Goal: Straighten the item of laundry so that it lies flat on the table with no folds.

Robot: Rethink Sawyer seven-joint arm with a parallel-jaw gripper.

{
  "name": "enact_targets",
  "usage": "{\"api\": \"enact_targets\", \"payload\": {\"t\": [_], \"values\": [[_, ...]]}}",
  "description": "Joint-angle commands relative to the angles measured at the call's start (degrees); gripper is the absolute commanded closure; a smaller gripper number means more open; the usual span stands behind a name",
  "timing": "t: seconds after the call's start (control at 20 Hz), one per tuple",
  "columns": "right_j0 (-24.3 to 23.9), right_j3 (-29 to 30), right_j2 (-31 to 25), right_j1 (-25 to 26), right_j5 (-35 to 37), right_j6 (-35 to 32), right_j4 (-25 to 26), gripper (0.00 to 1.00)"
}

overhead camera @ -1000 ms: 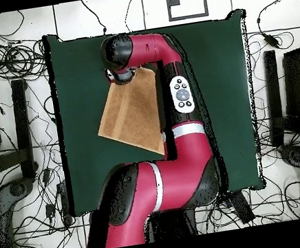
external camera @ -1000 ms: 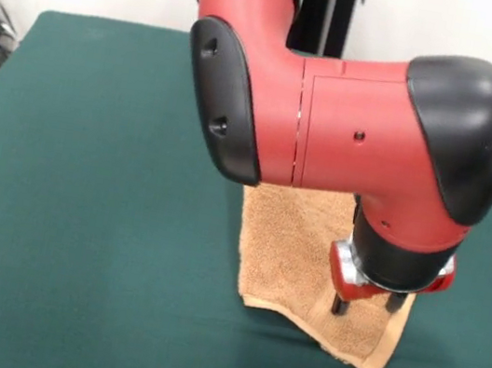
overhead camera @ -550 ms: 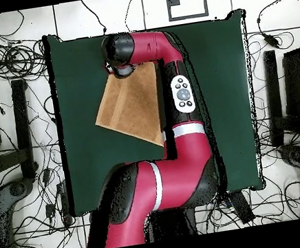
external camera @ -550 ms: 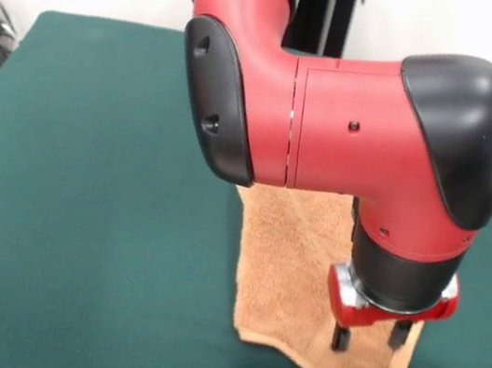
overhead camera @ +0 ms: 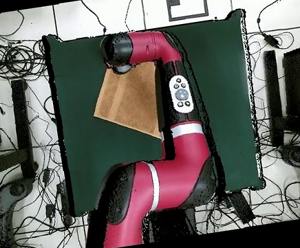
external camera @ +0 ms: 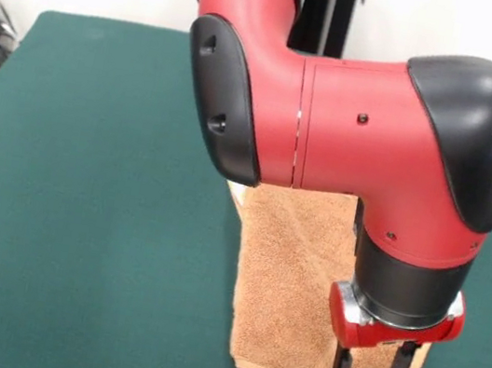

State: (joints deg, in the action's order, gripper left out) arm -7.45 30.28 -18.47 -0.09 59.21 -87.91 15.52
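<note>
The item of laundry (external camera: 292, 277), a tan-orange terry towel, lies on the dark green table (external camera: 88, 167) toward the near right. Its near edge is raised slightly off the cloth. My gripper (external camera: 373, 364) points straight down over the towel's near right part, open, with its fingers resting apart on the terry by that edge. The big red and black wrist hides the towel's far part. In the overhead view the towel (overhead camera: 132, 101) is a slanted four-sided sheet on the table (overhead camera: 221, 70). One corner is tucked under the arm's black end, which hides the gripper there.
My arm (overhead camera: 177, 98) runs along the towel's right side in the overhead view and leaves that edge in view. Cables and stands ring the table on the floor. Wide green surface lies to the left in the front view.
The gripper has travelled toward the near table edge, pulling the towel along. The towel now reaches farther toward that edge and has swung a little in the overhead view.
</note>
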Motion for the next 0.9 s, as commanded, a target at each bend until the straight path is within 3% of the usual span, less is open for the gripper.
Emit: {"api": "enact_targets", "payload": {"t": [0.05,0.4,0.9], "values": [[3.35,5.29,2.57,8.46,-8.39,-16.29,2.42,0.0],[5.76,6.77,5.28,8.44,-8.29,-25.64,0.2,0.0],[8.13,11.72,8.41,4.94,-9.99,-30.38,-1.51,0.0]]}}
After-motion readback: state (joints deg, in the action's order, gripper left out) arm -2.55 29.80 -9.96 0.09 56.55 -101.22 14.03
